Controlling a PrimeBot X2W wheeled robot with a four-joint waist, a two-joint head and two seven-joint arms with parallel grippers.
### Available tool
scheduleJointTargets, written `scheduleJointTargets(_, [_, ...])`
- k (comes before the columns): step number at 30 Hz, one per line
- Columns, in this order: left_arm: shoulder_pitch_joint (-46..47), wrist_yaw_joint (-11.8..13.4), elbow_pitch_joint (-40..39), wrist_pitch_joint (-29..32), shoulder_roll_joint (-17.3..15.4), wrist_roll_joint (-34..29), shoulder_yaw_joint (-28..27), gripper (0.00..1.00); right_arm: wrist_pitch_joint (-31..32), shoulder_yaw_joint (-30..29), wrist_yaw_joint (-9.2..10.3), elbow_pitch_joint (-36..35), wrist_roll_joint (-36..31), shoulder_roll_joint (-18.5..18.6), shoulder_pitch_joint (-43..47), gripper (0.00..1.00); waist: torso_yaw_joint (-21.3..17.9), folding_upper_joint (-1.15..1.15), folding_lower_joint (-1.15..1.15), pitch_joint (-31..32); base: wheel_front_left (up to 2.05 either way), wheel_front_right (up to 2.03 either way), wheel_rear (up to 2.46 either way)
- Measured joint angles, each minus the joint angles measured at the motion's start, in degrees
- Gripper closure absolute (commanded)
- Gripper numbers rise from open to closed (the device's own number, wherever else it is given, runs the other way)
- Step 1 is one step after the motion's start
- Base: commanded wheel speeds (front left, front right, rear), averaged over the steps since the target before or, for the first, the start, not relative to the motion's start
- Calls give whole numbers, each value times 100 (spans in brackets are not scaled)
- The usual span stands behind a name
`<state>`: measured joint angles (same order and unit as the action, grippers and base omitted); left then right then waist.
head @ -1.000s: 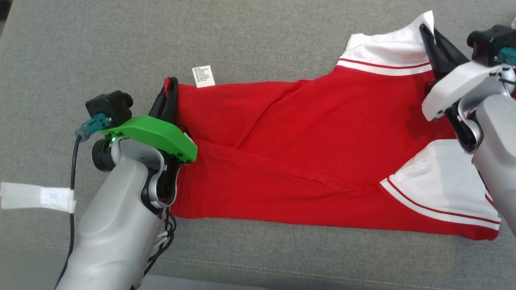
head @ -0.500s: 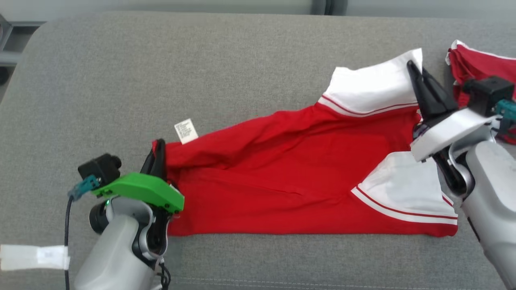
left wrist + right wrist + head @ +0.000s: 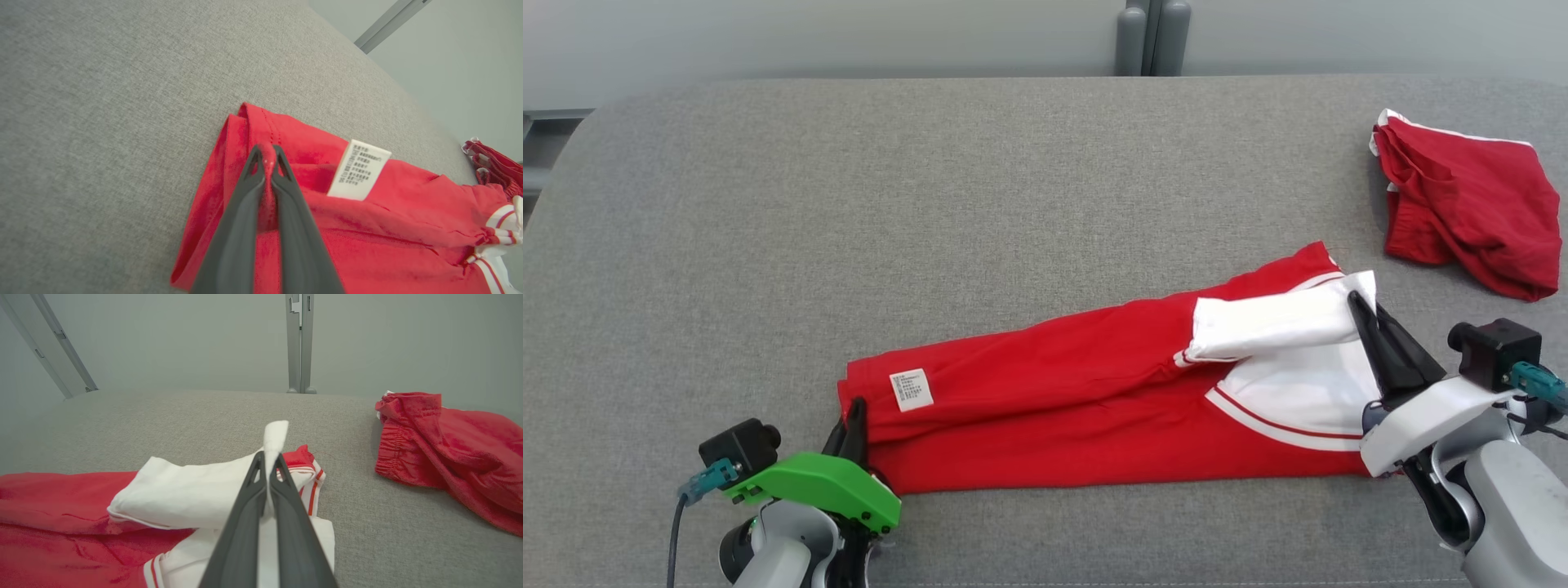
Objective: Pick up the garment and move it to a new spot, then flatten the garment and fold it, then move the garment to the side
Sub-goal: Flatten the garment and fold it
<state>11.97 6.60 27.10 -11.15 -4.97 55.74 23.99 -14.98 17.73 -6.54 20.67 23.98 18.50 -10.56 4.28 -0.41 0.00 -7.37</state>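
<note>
Left gripper (image 3: 854,415): jaws pinched tight on the red hem end of the garment (image 3: 1078,392), just beside its white care label (image 3: 912,389). Right gripper (image 3: 1365,310): clamped on the edge of a white sleeve (image 3: 1274,318) at the opposite end. Garment: red shirt with white, red-striped sleeves, lying lengthwise on the near part of the grey padded surface (image 3: 931,204), doubled along its length. Status, by my reckoning: relocation and flattening done; first lengthwise fold all but laid, both held corners not yet released. Outstanding: release, any further folds, transfer to the side. Also present: second red garment (image 3: 1462,212), crumpled, at the far right, well apart from the work.
</note>
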Motion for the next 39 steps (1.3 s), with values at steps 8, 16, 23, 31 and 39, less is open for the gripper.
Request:
scheduleJointTargets(8, [-47,5,76,94,-19,-3,27,100,0,152,-3,97,-371,102,296,78,-29,0,0,9,0,0,0])
scheduleJointTargets(16, [-293,9,192,102,-157,-43,19,0,11,256,-51,300,-545,104,589,0,-129,0,0,124,0,0,0])
scheduleJointTargets(23, [-619,25,157,14,-323,-107,-110,0,16,-142,-51,354,-453,86,902,0,-200,0,0,290,0,0,0])
scheduleJointTargets(31, [-704,46,-249,-233,-400,-447,-174,0,16,-735,-51,485,330,-271,1102,0,-258,0,0,450,0,0,0])
scheduleJointTargets(39, [-698,47,-833,-277,-310,-700,-167,0,404,-639,-52,716,721,-346,893,0,-252,0,0,547,0,0,0])
